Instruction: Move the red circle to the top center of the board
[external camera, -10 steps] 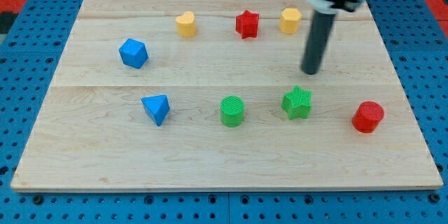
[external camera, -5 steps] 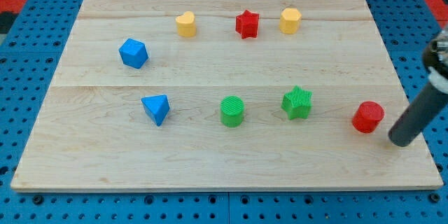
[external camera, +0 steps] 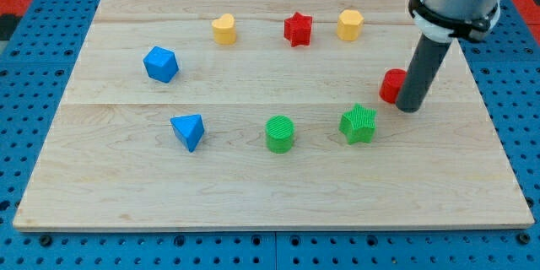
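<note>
The red circle (external camera: 391,85) stands on the wooden board (external camera: 270,181) at the view's right, about mid-height, partly hidden by my rod. My tip (external camera: 409,106) touches its right side, just below and right of it. A red star (external camera: 297,29) sits near the top centre, between a yellow heart (external camera: 224,29) and a yellow hexagon (external camera: 350,24). A green star (external camera: 359,124) lies below and left of my tip.
A green circle (external camera: 279,133) stands at lower centre. A blue triangle (external camera: 188,131) lies at lower left and a blue hexagon-like block (external camera: 160,64) at the left. Blue pegboard surrounds the board.
My tip swung from upper right down to the red circle's lower right, then pushed it up and left. The red circle moved from the lower right to mid-right.
</note>
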